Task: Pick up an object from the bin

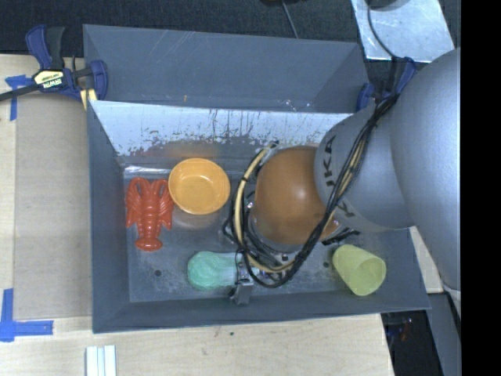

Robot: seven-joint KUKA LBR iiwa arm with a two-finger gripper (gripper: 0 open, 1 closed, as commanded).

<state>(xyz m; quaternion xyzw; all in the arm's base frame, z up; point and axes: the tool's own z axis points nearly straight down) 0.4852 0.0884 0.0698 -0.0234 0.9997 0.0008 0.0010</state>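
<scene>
Cables loop round the orange-brown cover on the wrist of the arm, which comes in over the right wall of the bin and points down toward its near edge. The end effector sits low at the middle of that near edge, close to the floor. Whether it is released or clenched cannot be told, since the wrist and the cables hide most of it. Just to its left lies a pale mint-green rounded lump, the thing nearest to it. The two seem to touch, though the dark tip merges with the lump's right end. A yellow-green cup lies on its side in the near right corner, apart from the end effector. Along the left wall a red lobster toy lies lengthwise. A yellow-orange bowl stands upright just beside it, nearer the far wall and close to the cover's left side.
</scene>
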